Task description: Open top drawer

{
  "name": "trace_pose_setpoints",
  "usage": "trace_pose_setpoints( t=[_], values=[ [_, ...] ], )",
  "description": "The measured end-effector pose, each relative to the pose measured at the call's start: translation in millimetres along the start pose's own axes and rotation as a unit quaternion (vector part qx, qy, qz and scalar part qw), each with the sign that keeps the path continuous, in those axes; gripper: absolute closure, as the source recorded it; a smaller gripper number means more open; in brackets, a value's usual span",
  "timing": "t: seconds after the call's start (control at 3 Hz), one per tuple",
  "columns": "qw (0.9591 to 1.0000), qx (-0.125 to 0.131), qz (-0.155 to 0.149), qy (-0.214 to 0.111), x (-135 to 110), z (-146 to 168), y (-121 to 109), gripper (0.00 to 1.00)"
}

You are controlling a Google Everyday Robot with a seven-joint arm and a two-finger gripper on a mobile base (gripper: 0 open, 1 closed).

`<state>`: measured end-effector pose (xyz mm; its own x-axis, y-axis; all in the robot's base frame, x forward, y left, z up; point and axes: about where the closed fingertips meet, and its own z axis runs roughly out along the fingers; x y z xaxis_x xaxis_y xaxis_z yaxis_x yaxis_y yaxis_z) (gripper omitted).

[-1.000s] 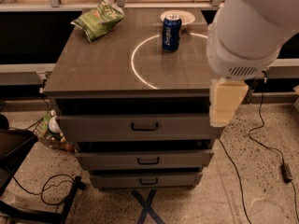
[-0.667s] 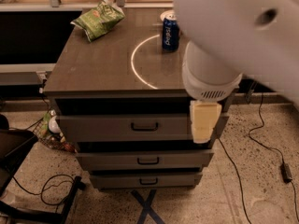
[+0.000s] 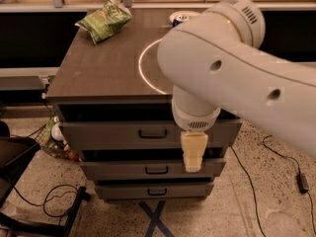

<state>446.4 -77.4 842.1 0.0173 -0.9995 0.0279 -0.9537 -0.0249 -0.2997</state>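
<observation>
The top drawer is the tallest grey front of the cabinet, right under the dark tabletop, and it looks pushed in. Its small dark loop handle sits at the centre. My gripper is cream-coloured and hangs straight down from the big white arm. It is in front of the top drawer's front, a little to the right of the handle and lower. Its tip reaches down over the middle drawer's front. It holds nothing that I can see.
The middle drawer and bottom drawer sit below. On the tabletop are a green chip bag, a white ring mark and a white plate, partly behind the arm. A black chair, cables and a blue tape cross are on the floor.
My arm has swung left and down across the cabinet and now hides the blue can. The gripper has moved from the cabinet's right edge to in front of the drawer fronts, near the handle.
</observation>
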Motion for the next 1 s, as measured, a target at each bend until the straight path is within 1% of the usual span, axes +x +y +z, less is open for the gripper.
trace_pose_setpoints(
  t=[0.33, 0.67, 1.0],
  values=[
    [0.9993, -0.034, -0.001, -0.017, -16.9, 34.3, 13.7, 0.0],
    [0.9991, -0.039, -0.003, -0.015, -24.0, 39.2, 13.4, 0.0],
    [0.9977, -0.065, -0.01, -0.018, -45.9, 67.1, 11.8, 0.0]
  ],
)
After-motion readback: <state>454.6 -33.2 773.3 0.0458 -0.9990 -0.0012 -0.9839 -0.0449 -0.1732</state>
